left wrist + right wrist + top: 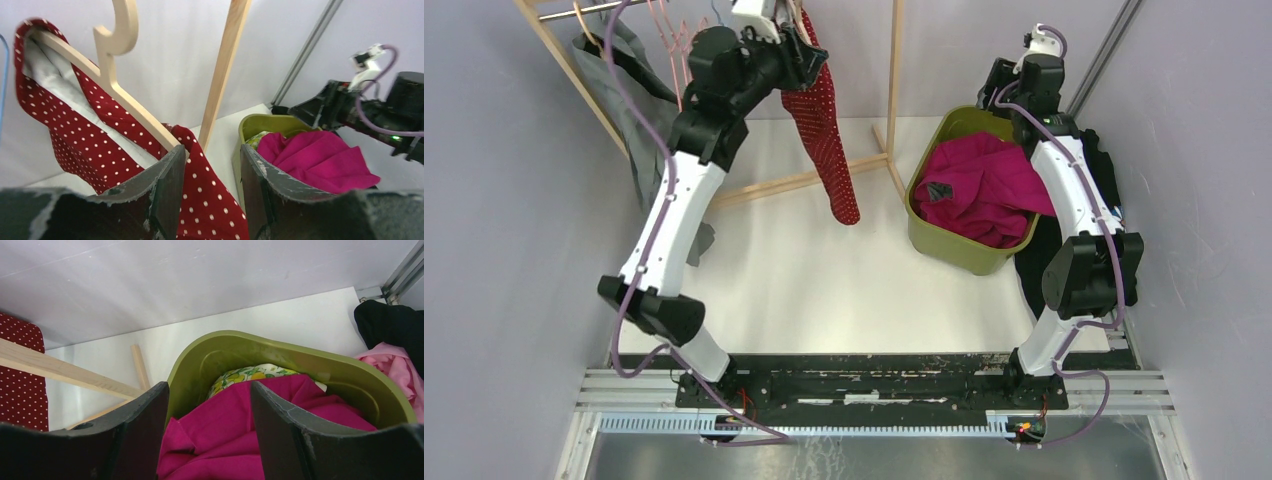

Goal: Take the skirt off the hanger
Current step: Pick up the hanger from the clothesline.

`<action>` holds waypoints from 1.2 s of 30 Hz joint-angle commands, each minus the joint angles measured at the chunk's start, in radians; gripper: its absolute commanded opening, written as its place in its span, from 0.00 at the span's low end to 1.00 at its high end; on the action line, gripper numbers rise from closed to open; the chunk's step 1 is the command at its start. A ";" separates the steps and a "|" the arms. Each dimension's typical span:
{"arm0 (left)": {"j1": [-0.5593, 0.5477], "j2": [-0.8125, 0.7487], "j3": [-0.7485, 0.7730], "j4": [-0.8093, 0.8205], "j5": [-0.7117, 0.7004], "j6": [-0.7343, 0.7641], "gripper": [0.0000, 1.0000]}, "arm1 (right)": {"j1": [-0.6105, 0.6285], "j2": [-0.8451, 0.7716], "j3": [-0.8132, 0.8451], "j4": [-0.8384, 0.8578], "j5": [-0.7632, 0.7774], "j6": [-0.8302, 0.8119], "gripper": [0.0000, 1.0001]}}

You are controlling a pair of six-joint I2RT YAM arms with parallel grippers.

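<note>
A dark red skirt [826, 135] with white dots hangs on a wooden hanger [122, 97] at the rack's top. In the left wrist view the skirt [65, 135] drapes over the hanger's arm, its pale lining showing. My left gripper [804, 48] is up at the hanger. Its jaws [212, 152] stand open with a fold of the skirt hanging between them, and the left finger [167, 172] touches the hanger's end. Over the green bin, my right gripper [210, 387] is open and holds nothing.
The wooden rack's post [894, 80] stands just right of the skirt. A grey garment [639, 130] and pink hangers [669, 35] hang to the left. The green bin [954, 125] holds a magenta cloth [984, 185]. Black clothing [1104, 170] lies at the right edge.
</note>
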 commanded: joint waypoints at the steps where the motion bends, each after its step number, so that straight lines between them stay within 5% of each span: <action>1: -0.023 0.064 0.090 0.006 -0.092 -0.016 0.52 | 0.001 -0.034 0.064 0.040 0.026 -0.024 0.66; 25: -0.068 0.050 0.033 -0.110 -0.542 0.298 0.53 | -0.003 -0.006 0.071 0.040 0.019 -0.024 0.67; 36: -0.068 0.080 0.057 -0.035 -0.494 0.339 0.56 | -0.002 -0.007 0.067 0.045 0.002 -0.001 0.66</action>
